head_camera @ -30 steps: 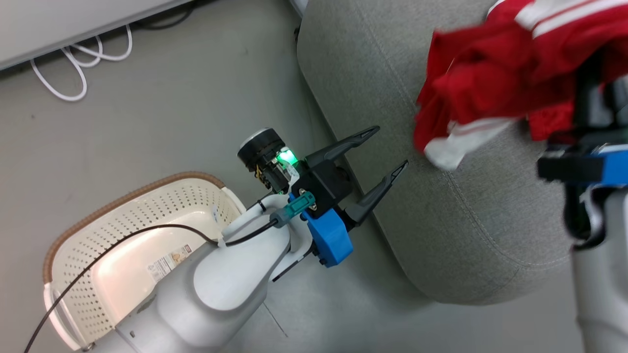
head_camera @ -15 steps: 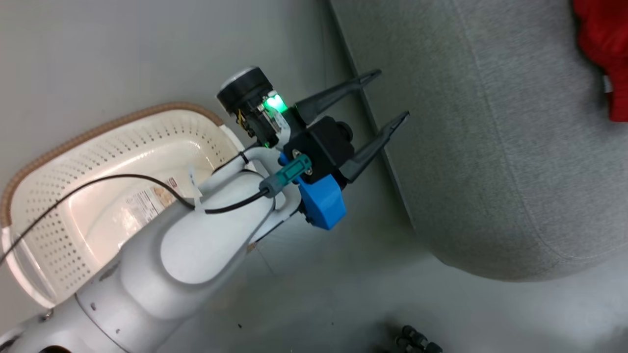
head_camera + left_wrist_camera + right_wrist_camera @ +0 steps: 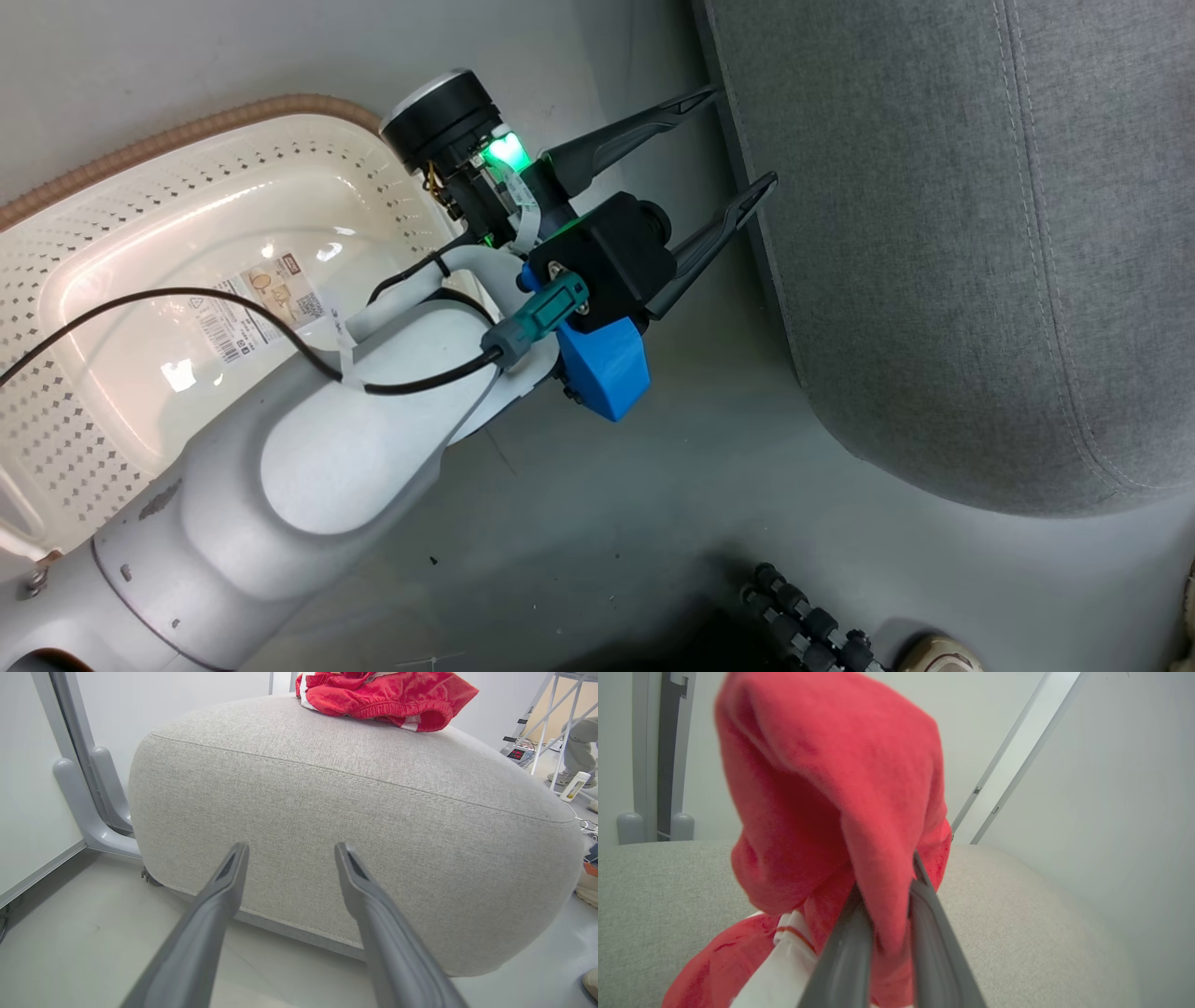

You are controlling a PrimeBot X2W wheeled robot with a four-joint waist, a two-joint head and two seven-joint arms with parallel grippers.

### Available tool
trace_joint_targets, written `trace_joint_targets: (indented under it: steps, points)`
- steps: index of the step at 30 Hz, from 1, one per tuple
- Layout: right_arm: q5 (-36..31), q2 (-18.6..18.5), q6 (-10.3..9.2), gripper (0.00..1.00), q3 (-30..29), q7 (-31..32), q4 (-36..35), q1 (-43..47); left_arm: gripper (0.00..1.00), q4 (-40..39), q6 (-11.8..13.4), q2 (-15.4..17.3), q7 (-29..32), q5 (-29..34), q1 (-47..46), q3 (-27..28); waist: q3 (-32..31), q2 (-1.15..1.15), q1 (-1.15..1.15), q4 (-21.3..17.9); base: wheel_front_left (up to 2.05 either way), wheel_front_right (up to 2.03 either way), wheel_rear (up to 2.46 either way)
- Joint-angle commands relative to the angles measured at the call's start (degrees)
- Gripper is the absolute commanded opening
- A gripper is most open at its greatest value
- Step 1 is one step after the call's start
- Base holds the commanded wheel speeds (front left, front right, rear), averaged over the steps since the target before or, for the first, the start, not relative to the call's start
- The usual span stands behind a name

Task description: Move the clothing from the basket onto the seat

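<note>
The left claw [image 3: 744, 135] stands wide open and empty above the floor [image 3: 653, 523]. Its fingers point toward the grey seat [image 3: 934, 233] at 3 o'clock, and the basket [image 3: 187, 126] lies at 9 o'clock. The right claw [image 3: 887, 891] pinches a fold of red clothing [image 3: 831, 788] that hangs above the seat. A red bundle [image 3: 383, 693] lies bunched on the seat top, at 12 o'clock in the left wrist view.
</note>
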Motion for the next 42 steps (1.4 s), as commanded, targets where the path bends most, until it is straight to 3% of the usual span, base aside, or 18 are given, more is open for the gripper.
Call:
trace_joint_targets:
  steps: [1,12,13,14,15,30,42]
  points:
    - [-0.3,1.1,-0.04,0.0,0.6,0.0,1.7,0.2,1.0,-0.5,0.3,0.6,0.2,0.0,-0.1,0.0,0.3,0.0,-0.01,0.0,0.0,0.0,0.0]
    - [-1.4,5.2,-0.03,0.0,1.1,0.0,5.8,0.0,1.0,-1.3,0.7,1.7,0.8,-0.5,0.2,-0.3,-0.1,0.0,-0.01,-0.3,0.0,0.0,0.0]
    - [-1.5,5.6,-0.03,0.32,0.9,0.0,5.9,0.1,1.0,-1.3,0.8,1.8,0.9,-0.6,0.2,-0.3,-0.2,0.0,-0.01,-0.4,0.0,0.0,0.0]
    - [-1.8,5.9,-0.04,0.95,0.8,0.0,5.9,0.3,1.0,-1.3,0.8,1.8,0.8,-0.6,0.3,-0.3,-0.4,0.0,-0.01,-0.4,0.0,0.0,0.0]
    - [-2.1,6.1,-0.03,1.0,0.7,0.0,5.9,0.5,1.0,-1.2,0.9,1.9,0.7,-0.7,0.3,-0.3,-0.7,0.0,-0.01,-0.5,0.0,0.0,0.0]
    - [-4.9,10.6,-0.04,1.0,2.2,0.0,-1.8,15.2,1.0,2.1,2.1,-0.4,-4.1,-3.1,3.9,-0.7,-10.8,0.0,-0.01,-0.4,0.0,0.0,0.0]
    - [-5.2,10.5,-0.03,1.0,4.1,0.0,-10.2,22.2,1.0,6.5,6.2,-1.8,-10.3,-7.3,9.4,3.9,-21.5,0.0,-0.01,1.6,0.0,0.0,0.0]
